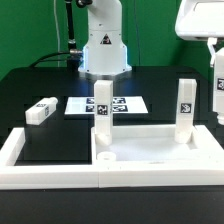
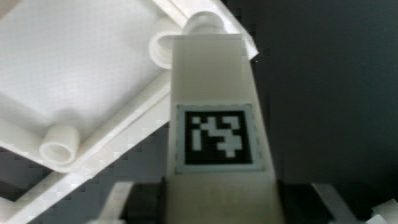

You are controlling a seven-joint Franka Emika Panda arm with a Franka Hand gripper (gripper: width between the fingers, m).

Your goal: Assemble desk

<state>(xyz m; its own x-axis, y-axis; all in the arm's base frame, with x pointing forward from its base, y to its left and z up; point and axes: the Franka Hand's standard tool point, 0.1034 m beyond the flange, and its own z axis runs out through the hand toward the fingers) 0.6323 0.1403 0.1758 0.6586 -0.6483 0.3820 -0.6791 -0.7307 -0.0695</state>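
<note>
Jaws are seen part-closed on a white rectangular plastic block leg point(image 2: 214, 90) bearing a black-and-white square tag point(image 2: 217, 138). This held leg is clamped on both long sides, and the leg shows also at the right edge of the exterior view. The held leg is aimed end-on at a corner of the wide white plastic tray-like tabletop point(image 2: 71, 65). Its far end is just beside a short round white socket point(image 2: 205, 20); contact cannot be told. A second round socket point(image 2: 54, 148) is seen by the raised edge.

In the exterior view the tabletop point(image 1: 150, 150) is laid on the black surface point(image 1: 55, 145), toward the exterior view's right. One upright leg point(image 1: 102, 108) and another upright leg point(image 1: 185, 105) are stood on it. A loose leg point(image 1: 40, 110) is left lying flat at the exterior view's left, well apart from the tabletop.

Step judged: a third leg is being fitted, so the task is put at past halfway, with one leg left to fetch. For the next move, the held leg must be lined up square over the socket, kept upright, then lowered and worked home. A tilted entry is judged likely to jam.
</note>
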